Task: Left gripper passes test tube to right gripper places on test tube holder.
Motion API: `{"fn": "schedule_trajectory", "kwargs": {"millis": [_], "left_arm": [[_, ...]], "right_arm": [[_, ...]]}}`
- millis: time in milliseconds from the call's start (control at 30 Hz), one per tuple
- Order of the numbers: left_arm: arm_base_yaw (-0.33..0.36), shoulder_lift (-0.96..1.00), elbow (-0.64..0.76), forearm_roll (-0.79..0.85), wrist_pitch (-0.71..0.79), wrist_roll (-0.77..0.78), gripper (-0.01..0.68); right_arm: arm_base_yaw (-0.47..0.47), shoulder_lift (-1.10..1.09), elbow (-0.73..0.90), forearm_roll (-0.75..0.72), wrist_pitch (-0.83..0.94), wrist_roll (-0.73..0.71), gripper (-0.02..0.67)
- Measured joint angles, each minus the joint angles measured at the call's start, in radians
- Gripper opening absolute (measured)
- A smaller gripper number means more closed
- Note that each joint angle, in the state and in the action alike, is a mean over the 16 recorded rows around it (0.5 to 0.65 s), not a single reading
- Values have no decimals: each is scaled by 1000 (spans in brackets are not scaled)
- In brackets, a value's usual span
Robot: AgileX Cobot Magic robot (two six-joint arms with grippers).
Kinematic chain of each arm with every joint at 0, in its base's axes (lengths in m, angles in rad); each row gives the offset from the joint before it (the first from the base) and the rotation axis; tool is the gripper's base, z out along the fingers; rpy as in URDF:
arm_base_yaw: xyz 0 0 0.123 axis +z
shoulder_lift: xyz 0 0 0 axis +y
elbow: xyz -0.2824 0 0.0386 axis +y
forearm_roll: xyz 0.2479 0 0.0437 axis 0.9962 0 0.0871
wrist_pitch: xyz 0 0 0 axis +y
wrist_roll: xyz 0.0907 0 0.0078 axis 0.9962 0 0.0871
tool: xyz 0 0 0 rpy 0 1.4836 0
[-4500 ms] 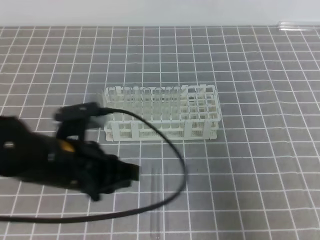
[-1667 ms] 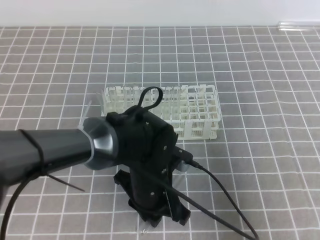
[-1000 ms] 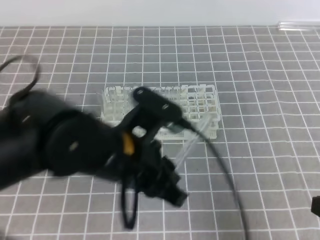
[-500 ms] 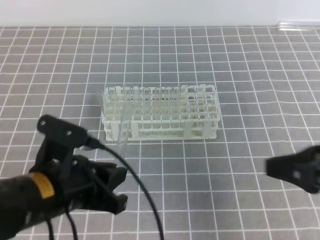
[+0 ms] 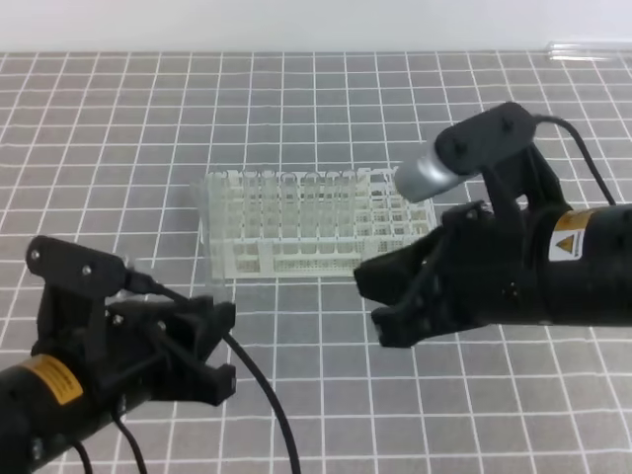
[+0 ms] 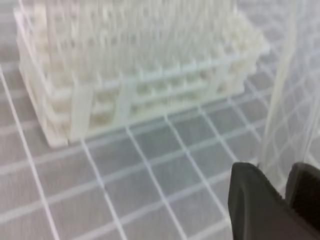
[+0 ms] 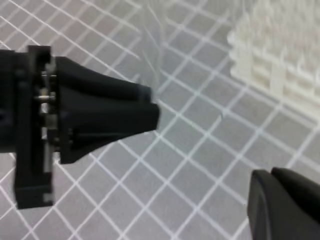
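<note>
- The left gripper (image 5: 219, 341) is low on the left side of the table (image 5: 118, 118), which has a grey cover with white grid lines.
- Its two black fingers (image 6: 255, 205) are close together and pinch the bottom of the test tube (image 6: 280, 95).
- In the left wrist view, the test tube is clear and stands almost straight up from the fingers, rising to the top edge of the view.
- In the high view the tube is very hard to see.
- The right gripper (image 5: 380, 296) is on the right side, in front of the test tube holder (image 5: 316, 222).
- Its black fingers (image 7: 280, 200) are pressed together with nothing between them.
- The right gripper points toward the left gripper, and the two are apart, not touching.
- In the right wrist view, the left gripper sits across from the right fingers, with the faint tube going up from its tip.
- The test tube holder is a white rack in the middle of the table, behind both grippers.
- Some clear tubes stand in its left part.
- Another clear tube (image 5: 588, 49) lies at the far right edge of the table.
</note>
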Motion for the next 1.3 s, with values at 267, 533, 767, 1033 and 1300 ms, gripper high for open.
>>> {"fn": "schedule_trajectory", "kwargs": {"millis": [267,533,767,1033,1300], "left_arm": [[-1,2,0,38,-76,6,37],[-8,4,-1,113,-110,1,54],[-35,4,-1,177,-132,-4,60],[-68,4,-1,213,-147,-6,65],[-78,4,5,224,-200,-35,48]], "right_arm": [[144,-46,103,-95,-351,-17,-13],[261,-108,307,-109,-801,-65,-13],[317,-118,401,-106,-1023,-81,-9],[325,-114,401,-104,-1063,-65,89],[325,-80,346,-104,-1075,-38,285]]}}
